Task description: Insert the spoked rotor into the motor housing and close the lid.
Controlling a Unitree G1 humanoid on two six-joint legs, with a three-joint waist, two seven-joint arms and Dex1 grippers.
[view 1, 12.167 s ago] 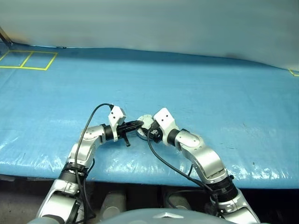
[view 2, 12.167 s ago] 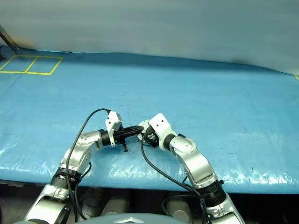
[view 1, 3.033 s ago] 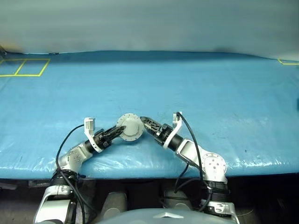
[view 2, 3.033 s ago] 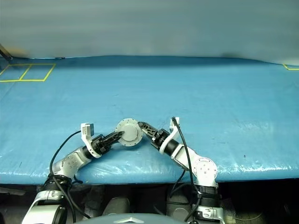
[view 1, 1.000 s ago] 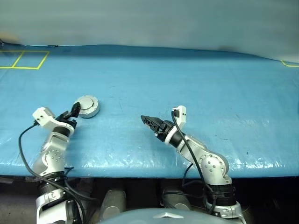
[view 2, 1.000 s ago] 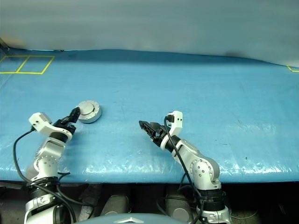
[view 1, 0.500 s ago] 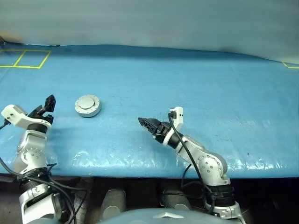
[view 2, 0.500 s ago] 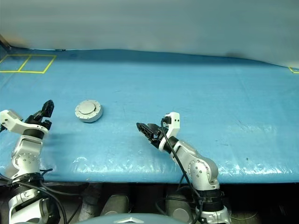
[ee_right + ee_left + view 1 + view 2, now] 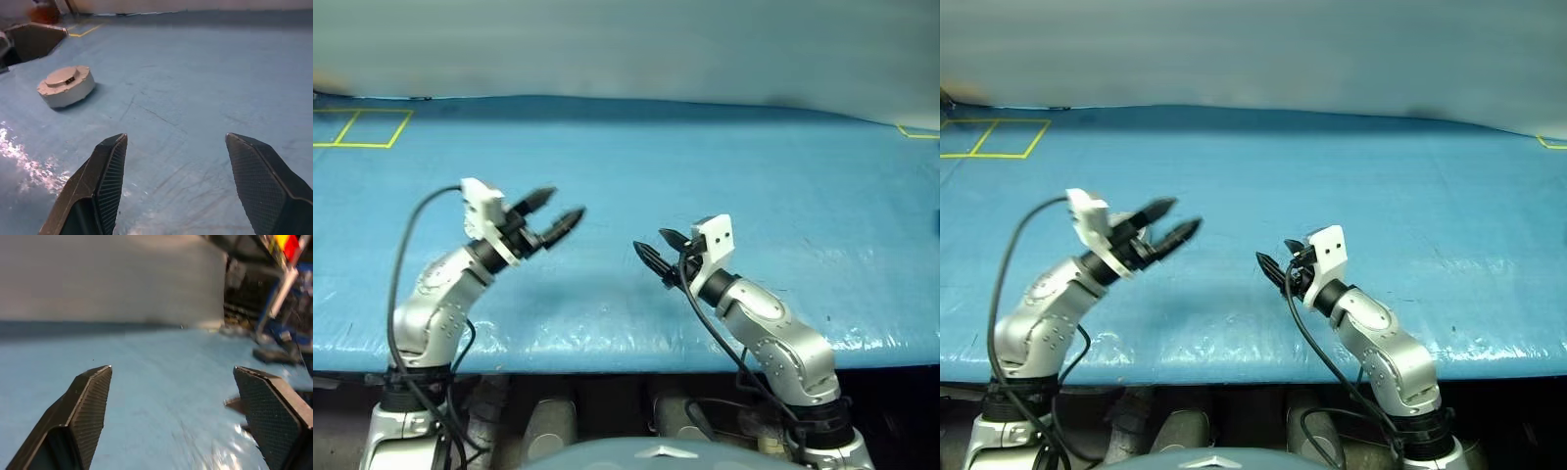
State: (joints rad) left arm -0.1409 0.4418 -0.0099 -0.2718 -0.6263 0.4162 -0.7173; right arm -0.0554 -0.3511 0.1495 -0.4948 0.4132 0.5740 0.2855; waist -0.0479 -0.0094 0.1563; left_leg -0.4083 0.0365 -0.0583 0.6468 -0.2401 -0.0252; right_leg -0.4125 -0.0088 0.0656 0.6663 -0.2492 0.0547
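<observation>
Now finds the motor housing [image 9: 66,86] flat on the blue table [image 9: 783,176], lid [image 9: 63,77] shut, ahead of the right gripper [image 9: 651,241] but likely nearer the left gripper [image 9: 563,204]. Shows both spread wide, pinching nothing.
</observation>
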